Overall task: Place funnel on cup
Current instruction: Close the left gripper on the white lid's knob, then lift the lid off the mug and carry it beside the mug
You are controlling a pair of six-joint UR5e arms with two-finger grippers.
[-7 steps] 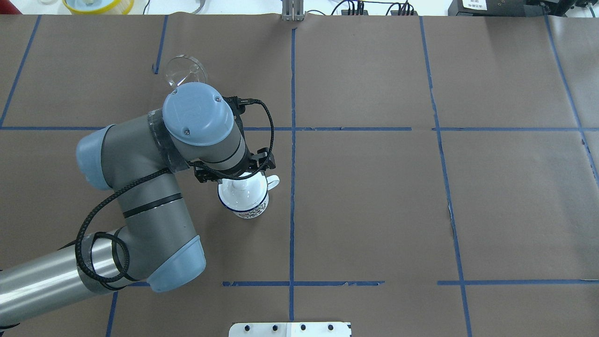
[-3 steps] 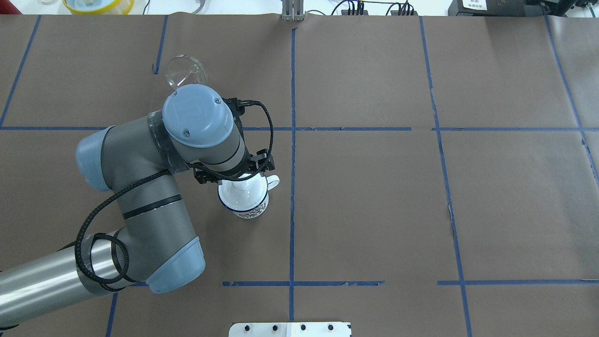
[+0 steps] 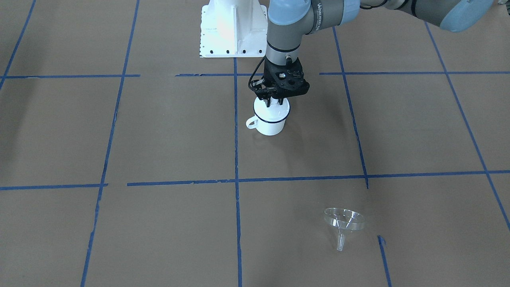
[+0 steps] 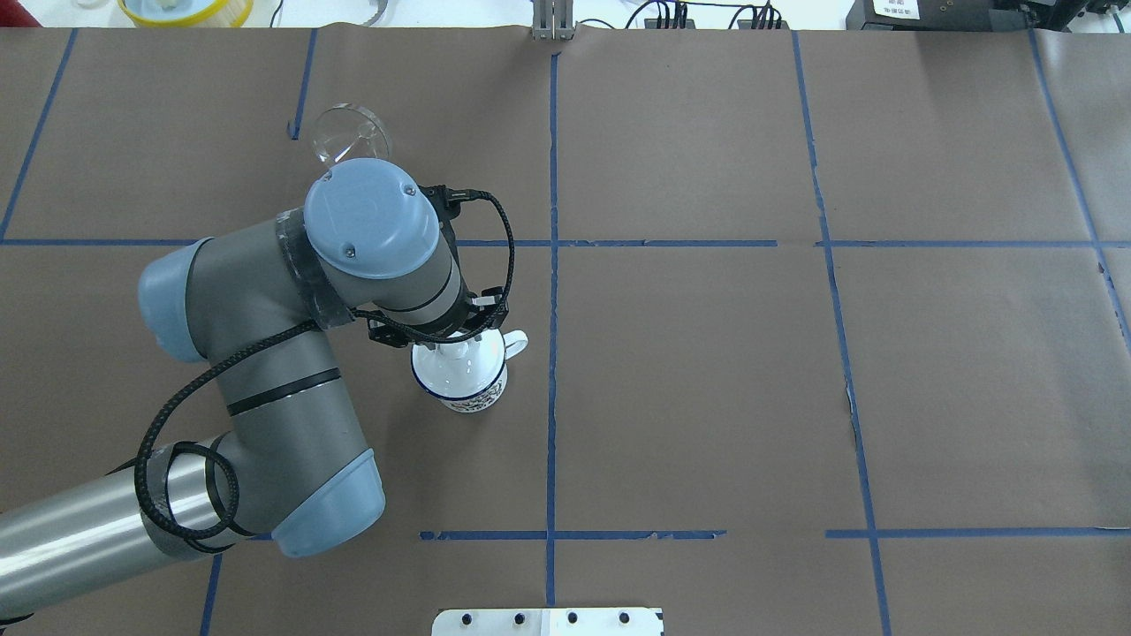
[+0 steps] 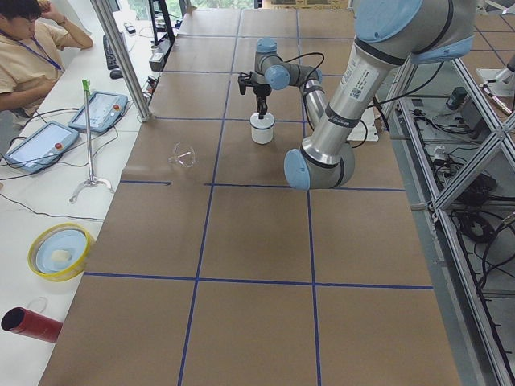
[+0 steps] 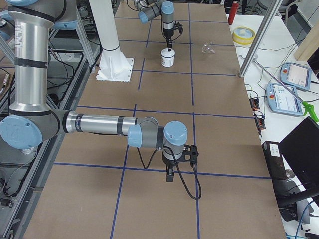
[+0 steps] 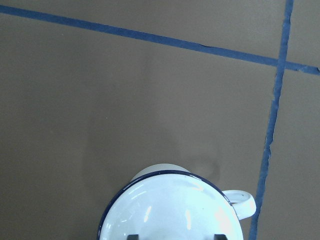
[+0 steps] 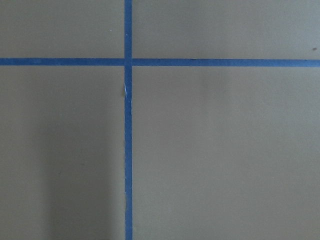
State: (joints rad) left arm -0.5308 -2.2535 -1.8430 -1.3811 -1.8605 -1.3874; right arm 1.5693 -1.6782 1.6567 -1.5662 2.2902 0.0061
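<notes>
The cup (image 3: 271,124) is a white mug with a dark blue rim, near the table's middle; it also shows in the overhead view (image 4: 473,393). A white knobbed lid (image 4: 446,369) covers it and fills the bottom of the left wrist view (image 7: 175,210). My left gripper (image 3: 275,103) hangs right over the lid, its fingertips (image 7: 132,236) apart on either side of the knob, closing. The clear funnel (image 3: 343,223) lies on its side far from the mug, also in the overhead view (image 4: 349,137). My right gripper (image 6: 169,174) hovers over bare paper far away; I cannot tell its state.
Brown paper with blue tape lines (image 4: 552,265) covers the table. The robot's white base (image 3: 233,30) stands behind the mug. A yellow bowl (image 5: 60,251) and a red cylinder (image 5: 28,323) lie off the paper at the table's left end.
My left arm has shifted slightly and the gripper has begun to close. The mug, lid and funnel have not moved.
</notes>
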